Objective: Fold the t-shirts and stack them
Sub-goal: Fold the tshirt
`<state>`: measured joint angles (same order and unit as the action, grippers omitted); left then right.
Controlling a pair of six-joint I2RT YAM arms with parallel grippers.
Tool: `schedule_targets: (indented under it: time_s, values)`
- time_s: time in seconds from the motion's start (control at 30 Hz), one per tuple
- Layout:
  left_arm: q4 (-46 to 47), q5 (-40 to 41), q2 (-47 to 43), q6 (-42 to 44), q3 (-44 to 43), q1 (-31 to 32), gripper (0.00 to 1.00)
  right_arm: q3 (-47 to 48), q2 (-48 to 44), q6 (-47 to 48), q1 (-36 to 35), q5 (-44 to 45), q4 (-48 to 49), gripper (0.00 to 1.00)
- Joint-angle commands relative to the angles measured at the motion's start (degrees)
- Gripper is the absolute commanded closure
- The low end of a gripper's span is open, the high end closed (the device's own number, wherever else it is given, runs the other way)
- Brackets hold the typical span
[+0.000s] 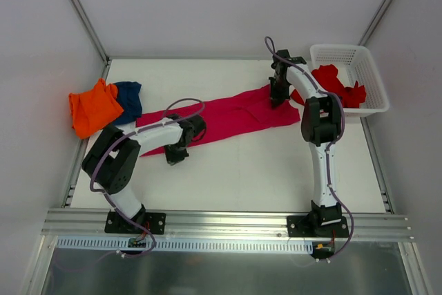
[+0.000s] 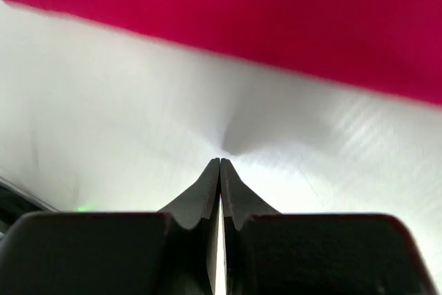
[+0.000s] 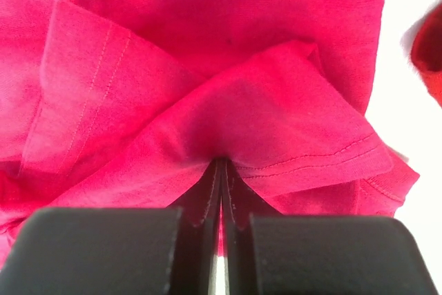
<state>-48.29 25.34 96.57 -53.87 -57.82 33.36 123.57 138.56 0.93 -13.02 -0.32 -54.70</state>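
A magenta t-shirt (image 1: 235, 115) lies stretched in a long band across the middle of the white table. My right gripper (image 1: 277, 98) is at its far right end and is shut on a bunched fold of the magenta t-shirt (image 3: 228, 112); the cloth sits between its jaws at the tips of my right gripper (image 3: 221, 162). My left gripper (image 1: 176, 155) is just in front of the shirt's near left edge. In the left wrist view my left gripper (image 2: 220, 162) is shut with nothing in it, over bare table, with the magenta t-shirt (image 2: 276, 12) ahead of it.
An orange t-shirt (image 1: 93, 107) and a dark blue t-shirt (image 1: 129, 98) lie at the far left of the table. A white basket (image 1: 376, 81) at the far right holds a red t-shirt (image 1: 338, 82); the red cloth also shows in the right wrist view (image 3: 429, 53).
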Motion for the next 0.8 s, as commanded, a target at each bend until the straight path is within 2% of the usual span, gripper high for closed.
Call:
schedule_targets:
  time_s: [0.0, 0.1, 0.17, 0.27, 0.43, 0.47, 0.53, 0.63, 0.77]
  values:
    - [-1.63, -0.38, -2.0, -13.87, 4.19, 6.7, 1.0, 3.08, 1.44, 0.57, 0.89, -2.05, -2.08, 0.99]
    - [-2.06, 0.67, -2.44, -18.19, 6.66, 12.06, 1.0, 3.7, 1.89, 0.57, 1.33, -2.14, -2.17, 0.99]
    - [-4.96, 4.51, -4.98, -22.05, 7.11, 13.65, 1.0, 3.44, 1.71, 0.65, 1.5, -2.76, -2.08, 0.99]
    - [-9.95, 11.27, -9.64, -22.94, 5.45, 13.75, 1.0, 1.68, 0.05, 1.09, 1.5, -2.59, -1.12, 1.0]
    - [-16.13, 22.8, -12.64, -21.03, -2.46, 12.87, 0.98, 0.01, -2.24, 1.53, 1.85, -2.06, -0.24, 1.0]
    - [-16.04, 24.21, -12.81, -20.15, -3.86, 12.08, 0.93, -0.17, -2.42, 1.53, 1.94, -2.14, -0.23, 1.0]
    - [-15.78, 26.16, -12.12, -16.72, -5.36, 7.35, 0.9, -0.78, -2.94, 1.53, 2.03, -1.97, -0.24, 0.99]
    - [-12.63, 24.76, -8.87, -8.93, -8.44, -0.63, 0.92, -2.27, -3.56, 1.44, 2.03, -2.14, -0.06, 1.0]
    - [0.45, 18.18, -7.1, 3.83, -6.88, -6.81, 0.94, -5.78, -5.49, 1.01, 2.03, -2.85, 1.96, 1.0]
